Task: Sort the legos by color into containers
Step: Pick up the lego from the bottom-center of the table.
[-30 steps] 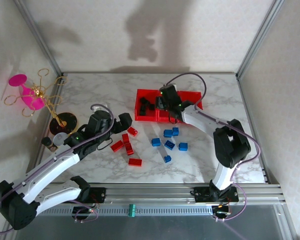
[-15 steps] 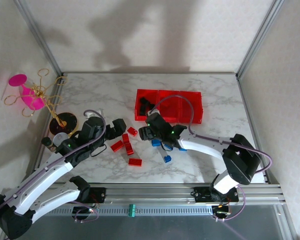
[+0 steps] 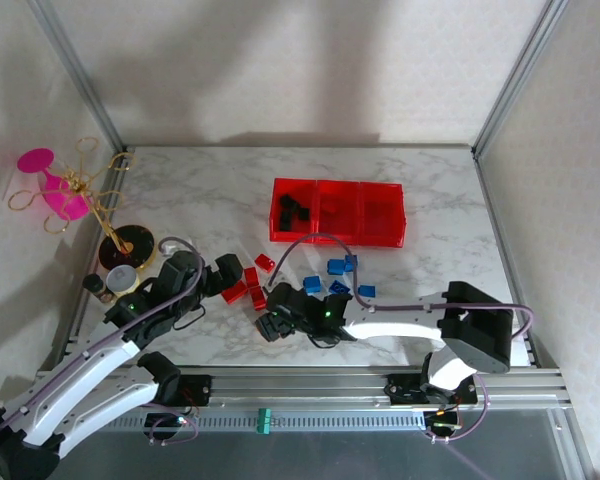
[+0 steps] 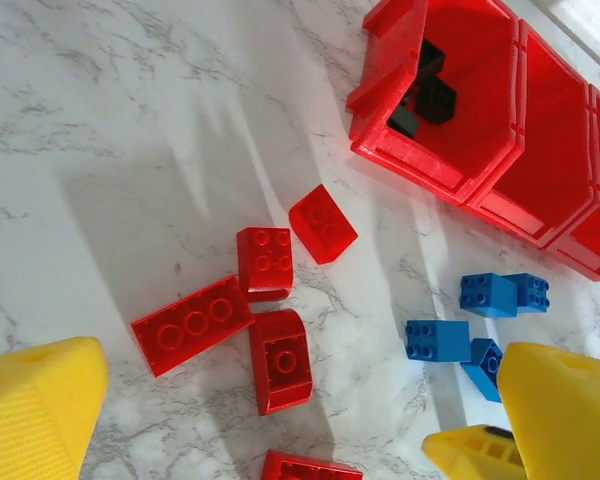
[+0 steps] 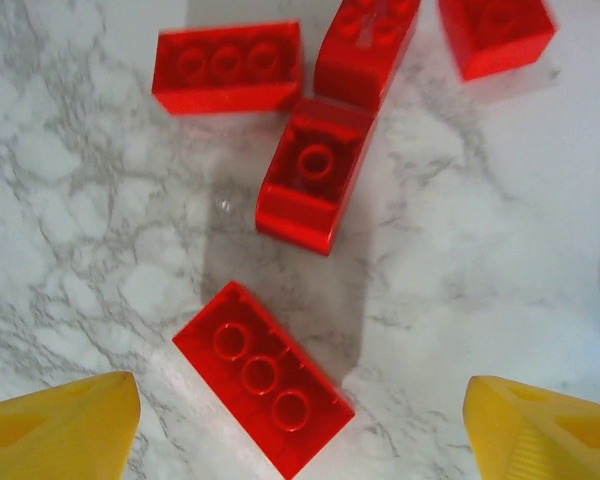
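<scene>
The containers are a row of three joined red bins at the back of the table; the left bin holds black legos. Red legos lie loose mid-table, with blue legos to their right. My left gripper hangs open just left of the red pile, with nothing between its yellow fingers. My right gripper stands open low over a long red brick that lies studs-down between its fingers, untouched.
A pink goblet hangs on a gold wire stand at the far left, beside a dark round base and a small white cup. Metal frame posts flank the table. A rail runs along the near edge.
My right arm swung from above the bins down to the near red bricks and its jaws widened. My left arm drew back slightly toward the near left, still open.
</scene>
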